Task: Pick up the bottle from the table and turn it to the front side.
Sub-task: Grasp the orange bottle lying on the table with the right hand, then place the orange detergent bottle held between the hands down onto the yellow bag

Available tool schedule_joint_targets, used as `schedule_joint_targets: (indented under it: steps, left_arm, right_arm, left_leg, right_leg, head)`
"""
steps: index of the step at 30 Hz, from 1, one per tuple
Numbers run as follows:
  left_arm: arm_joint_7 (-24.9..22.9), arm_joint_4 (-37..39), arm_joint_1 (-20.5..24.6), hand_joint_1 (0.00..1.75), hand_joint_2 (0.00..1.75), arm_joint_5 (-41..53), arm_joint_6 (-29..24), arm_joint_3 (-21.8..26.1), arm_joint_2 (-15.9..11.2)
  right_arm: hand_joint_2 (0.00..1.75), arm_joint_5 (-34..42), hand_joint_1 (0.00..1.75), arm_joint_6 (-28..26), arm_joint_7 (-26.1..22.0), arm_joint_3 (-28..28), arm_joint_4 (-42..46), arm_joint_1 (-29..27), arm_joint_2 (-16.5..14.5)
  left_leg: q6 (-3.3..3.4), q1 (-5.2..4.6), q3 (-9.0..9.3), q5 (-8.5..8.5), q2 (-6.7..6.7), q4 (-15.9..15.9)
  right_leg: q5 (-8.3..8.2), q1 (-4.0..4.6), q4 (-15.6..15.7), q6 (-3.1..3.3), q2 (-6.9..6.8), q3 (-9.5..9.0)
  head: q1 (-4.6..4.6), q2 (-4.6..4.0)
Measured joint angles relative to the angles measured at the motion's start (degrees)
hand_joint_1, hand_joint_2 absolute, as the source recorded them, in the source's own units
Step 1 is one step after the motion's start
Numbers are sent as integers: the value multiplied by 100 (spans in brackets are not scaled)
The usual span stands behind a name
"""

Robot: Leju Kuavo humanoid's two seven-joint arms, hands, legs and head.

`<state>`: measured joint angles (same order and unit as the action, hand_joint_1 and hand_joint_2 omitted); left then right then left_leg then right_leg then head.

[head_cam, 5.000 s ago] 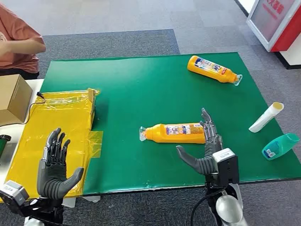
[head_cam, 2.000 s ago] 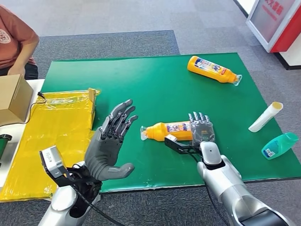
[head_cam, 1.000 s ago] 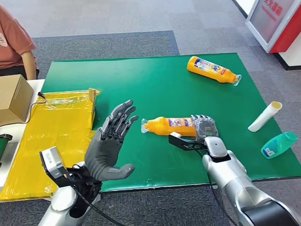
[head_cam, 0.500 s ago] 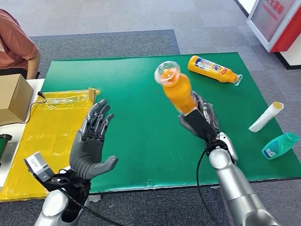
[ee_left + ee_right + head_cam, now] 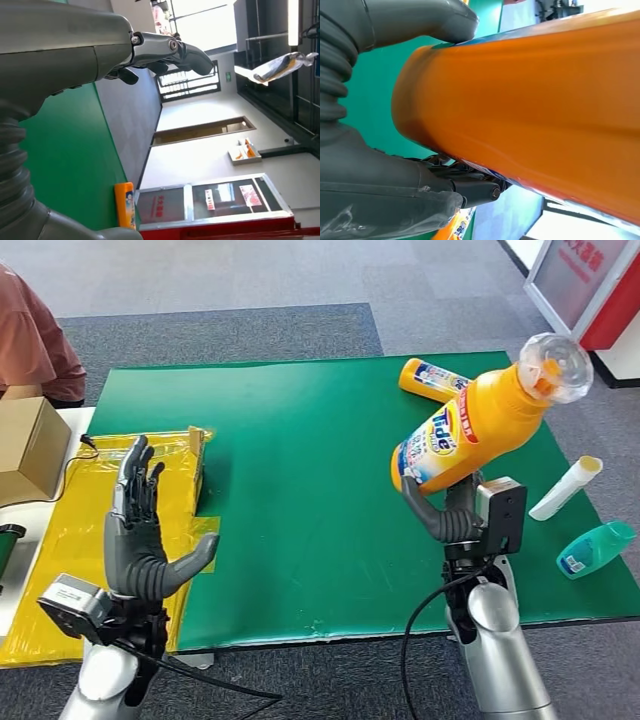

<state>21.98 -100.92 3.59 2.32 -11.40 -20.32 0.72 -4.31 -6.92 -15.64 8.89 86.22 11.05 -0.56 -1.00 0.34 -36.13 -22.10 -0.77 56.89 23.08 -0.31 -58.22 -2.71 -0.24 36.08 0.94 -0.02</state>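
You see the right hand (image 5: 456, 518) holding the orange bottle (image 5: 472, 430) by its base, lifted above the green desk (image 5: 302, 460); its fingers are closed around the bottle, which tilts with its clear cap up and to the right and the printed label facing you. The left hand (image 5: 136, 535) is raised over the yellow bag (image 5: 90, 500) and holds nothing, with its fingers (image 5: 136, 475) spread. A second orange bottle (image 5: 423, 377) lies on the desk behind the held one.

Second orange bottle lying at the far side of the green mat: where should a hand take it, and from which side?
Probably around the wide middle of the second orange bottle, coming down from above with fingers across its long axis. It lies flat on the green mat, and its neck end is hidden behind the held bottle in the right hand, so the labelled body is the surest hold.
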Motion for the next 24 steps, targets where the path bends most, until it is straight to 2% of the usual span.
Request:
schedule_joint_targets:
  steps: [5,10,14,17,24]
  left_arm:
    - [-137,67,194,0,175,-870,431,128,-8]
    - [-236,157,380,0,175,-1112,579,193,-7]
    - [-503,273,558,0,175,-1731,1058,192,10]
    - [-690,424,739,0,175,-2251,1530,115,52]
    - [-1013,757,1051,0,175,-2850,2140,-259,96]
  right_arm:
    - [175,-815,175,-688,-135,349,79,-137,-204]
    - [175,-1070,175,-895,-168,686,65,-207,-336]
    - [175,-1364,175,-1157,-234,908,-39,-166,-417]
    - [175,-1571,175,-1368,-272,1106,-214,-38,-497]
    - [175,-2104,175,-1832,-320,1444,-625,241,-627]
  left_leg:
    - [-1,1,1,1,-1,0]
    - [-1,1,0,1,0,0]
    - [-1,0,-1,1,0,0]
    - [-1,0,-1,2,-1,0]
    - [-3,0,0,4,0,0]
  right_leg:
    - [-1,2,0,1,1,1]
    - [-1,1,0,1,0,1]
    - [-1,1,0,1,1,2]
    - [-1,0,0,1,1,2]
    - [-2,1,0,2,1,3]
  head:
    - [0,0]
    - [0,0]
    - [0,0]
    - [-1,0]
    - [-1,0]
